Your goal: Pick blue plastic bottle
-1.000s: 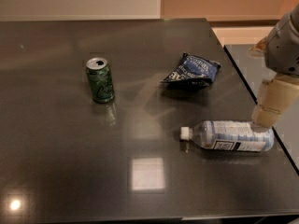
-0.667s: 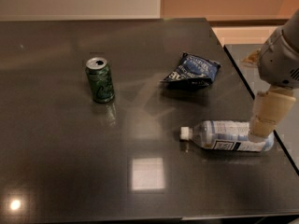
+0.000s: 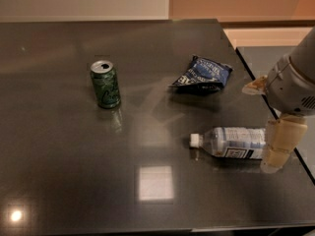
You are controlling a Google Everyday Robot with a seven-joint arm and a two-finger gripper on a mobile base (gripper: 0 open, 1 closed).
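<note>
The blue plastic bottle (image 3: pixel 230 142) lies on its side on the dark table (image 3: pixel 74 181), at the right near the front, with its white cap pointing left. My gripper (image 3: pixel 275 154) hangs from the grey wrist at the right edge. It is low over the bottle's base end and covers that end. The rest of the bottle shows in full.
A green drink can (image 3: pixel 105 84) stands upright at the left middle. A dark blue snack bag (image 3: pixel 203 74) lies behind the bottle. The table's right edge (image 3: pixel 295 156) runs just beside the bottle's base, with a second surface beyond it.
My gripper has come down and toward the front, from above the bottle's base end to level with it. The bottle, can and bag have not moved.
</note>
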